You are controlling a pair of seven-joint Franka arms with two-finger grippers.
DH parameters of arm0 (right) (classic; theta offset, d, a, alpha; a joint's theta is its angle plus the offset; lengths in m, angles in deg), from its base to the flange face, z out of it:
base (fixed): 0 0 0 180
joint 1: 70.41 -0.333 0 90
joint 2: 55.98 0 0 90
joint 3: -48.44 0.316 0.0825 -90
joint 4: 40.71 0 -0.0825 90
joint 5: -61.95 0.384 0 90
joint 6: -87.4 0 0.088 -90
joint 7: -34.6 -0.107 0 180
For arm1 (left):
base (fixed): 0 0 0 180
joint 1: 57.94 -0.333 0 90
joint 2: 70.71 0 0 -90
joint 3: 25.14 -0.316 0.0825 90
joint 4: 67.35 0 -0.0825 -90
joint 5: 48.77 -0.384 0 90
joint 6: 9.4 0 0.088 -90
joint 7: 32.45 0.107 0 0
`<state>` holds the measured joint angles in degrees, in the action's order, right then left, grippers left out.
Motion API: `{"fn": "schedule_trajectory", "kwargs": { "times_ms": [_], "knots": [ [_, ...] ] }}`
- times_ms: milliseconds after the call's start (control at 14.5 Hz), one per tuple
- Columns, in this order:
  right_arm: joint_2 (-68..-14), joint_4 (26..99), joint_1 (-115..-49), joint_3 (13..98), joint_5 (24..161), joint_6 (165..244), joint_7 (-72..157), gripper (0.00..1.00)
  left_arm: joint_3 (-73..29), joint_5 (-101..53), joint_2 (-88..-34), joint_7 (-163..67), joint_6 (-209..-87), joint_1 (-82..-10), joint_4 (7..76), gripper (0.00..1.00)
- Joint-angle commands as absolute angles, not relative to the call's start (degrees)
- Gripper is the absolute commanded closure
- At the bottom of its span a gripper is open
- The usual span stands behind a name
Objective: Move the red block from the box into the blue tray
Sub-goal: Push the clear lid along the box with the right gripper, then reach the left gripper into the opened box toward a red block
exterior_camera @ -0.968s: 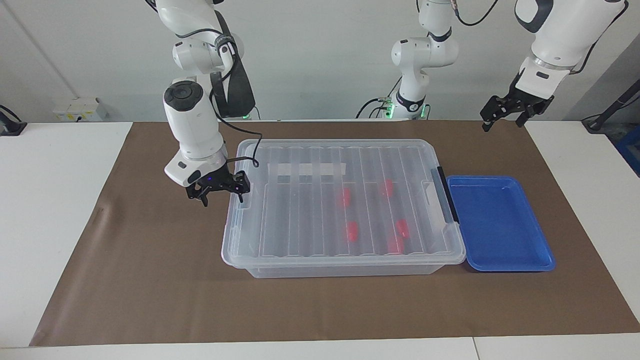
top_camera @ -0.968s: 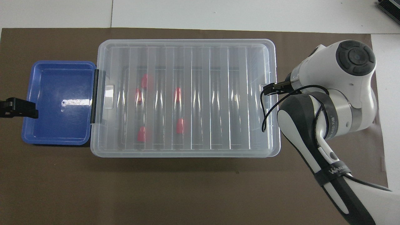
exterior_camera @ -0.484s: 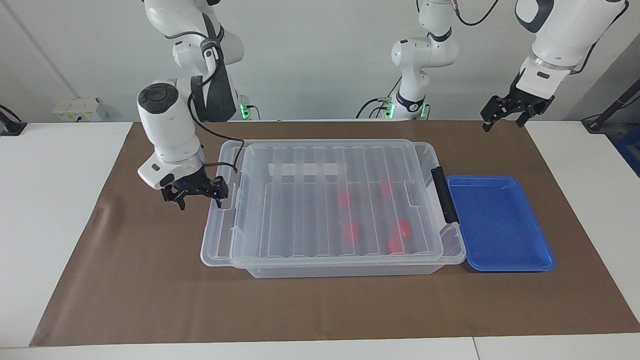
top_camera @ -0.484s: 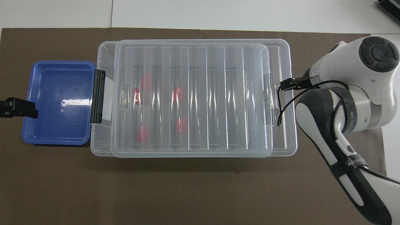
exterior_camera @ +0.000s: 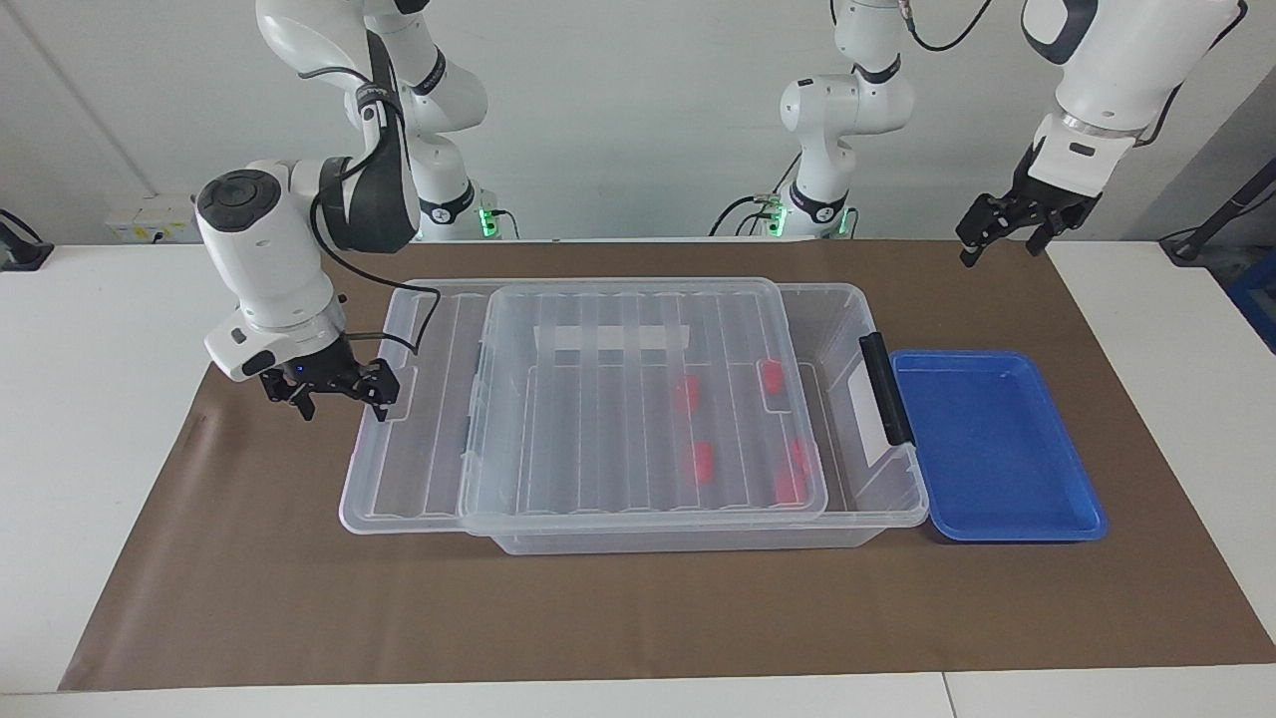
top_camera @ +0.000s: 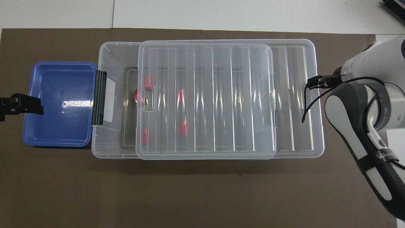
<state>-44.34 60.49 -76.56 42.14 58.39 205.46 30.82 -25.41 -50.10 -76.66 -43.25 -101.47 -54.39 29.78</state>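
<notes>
The clear box [exterior_camera: 698,541] [top_camera: 114,50] holds several red blocks [exterior_camera: 703,461] [top_camera: 180,95], seen through its ribbed lid [exterior_camera: 618,399] [top_camera: 205,101]. The lid lies shifted toward the right arm's end and overhangs the box there. A strip of the box next to the black handle [exterior_camera: 887,389] is uncovered, with one red block [top_camera: 136,96] partly bare. My right gripper [exterior_camera: 342,399] is open at the lid's overhanging end, one finger [exterior_camera: 382,397] hooked on its rim. The blue tray [exterior_camera: 997,356] [top_camera: 60,79] sits against the box's handle end. My left gripper [exterior_camera: 1002,234] [top_camera: 19,103] hangs open above the tray's outer end.
A brown mat [exterior_camera: 638,618] covers the table under the box and tray, with white tabletop [exterior_camera: 100,399] at both ends. My left arm's base [exterior_camera: 827,199] stands at the robots' edge.
The right gripper has moved toward the right arm's end, dragging the lid with it, so the box is now open beside the handle. The left gripper has stayed in place.
</notes>
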Motion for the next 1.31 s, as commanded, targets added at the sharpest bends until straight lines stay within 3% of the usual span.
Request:
{"fn": "schedule_trajectory", "kwargs": {
  "times_ms": [0, 415, 760, 1244],
  "knots": [
    [-45.34, 61.68, -74.11, 42.64, 56.15, 205.96, 31.53, 0.0, -25.76, -49.47, -77.56, -51.58, -104.84, -49.6, 31.26, 0.0],
    [-46.31, 61.68, -69.97, 42.64, 56.15, 204.21, 31.53, 0.0, -25.76, -48.33, -76.25, -60.92, -115.99, -43.09, 36.88, 0.0],
    [-46.92, 61.68, -69.35, 42.46, 56.15, 203.94, 31.35, 0.0, -25.76, -48.33, -66.33, -70.06, -128.13, -36.15, 37.6, 0.0],
    [-48.85, 61.16, -70.14, 42.9, 56.93, 202.63, 30.82, 0.0, -25.84, -49.03, -60.96, -69.28, -134.38, -35.44, 37.95, 0.0]
  ]
}}
